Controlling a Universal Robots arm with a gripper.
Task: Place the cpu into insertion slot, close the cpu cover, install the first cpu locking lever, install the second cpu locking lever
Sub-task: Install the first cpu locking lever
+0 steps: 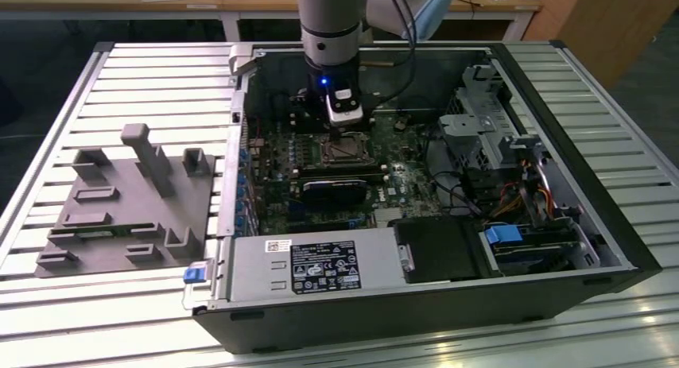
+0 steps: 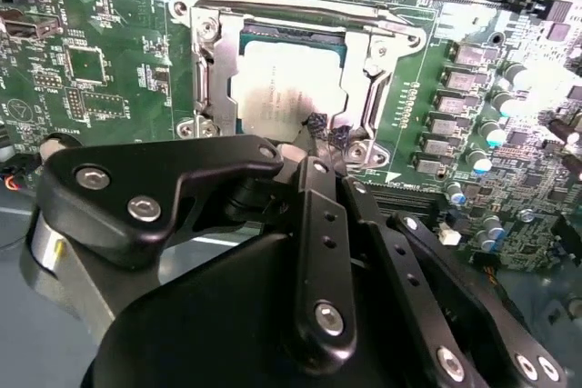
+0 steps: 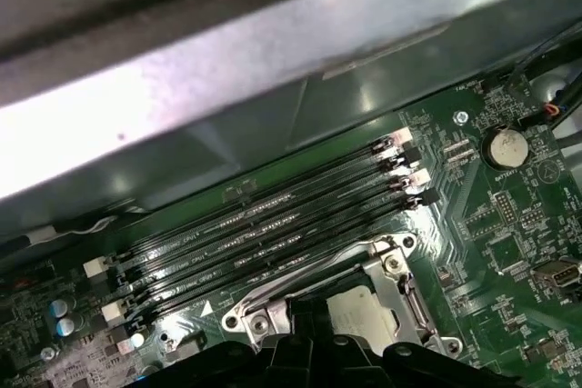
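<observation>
- Computer case (image 1: 424, 304) lies open on the slatted table (image 1: 149, 74); arm hangs over the motherboard (image 2: 109, 70).
- Socket (image 2: 207, 70) sits just beside the memory slots (image 3: 273, 233), frame down around the chip (image 2: 286, 79).
- Chip seated in the socket.
- Claw (image 2: 326, 131) at the socket's far edge, tips close together, holding nothing.
- Judgement: lever work; press straight and slowly.

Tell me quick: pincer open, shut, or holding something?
Pincer: shut, holding nothing; tips sit at the edge of the cpu, which lies in the slot.
</observation>
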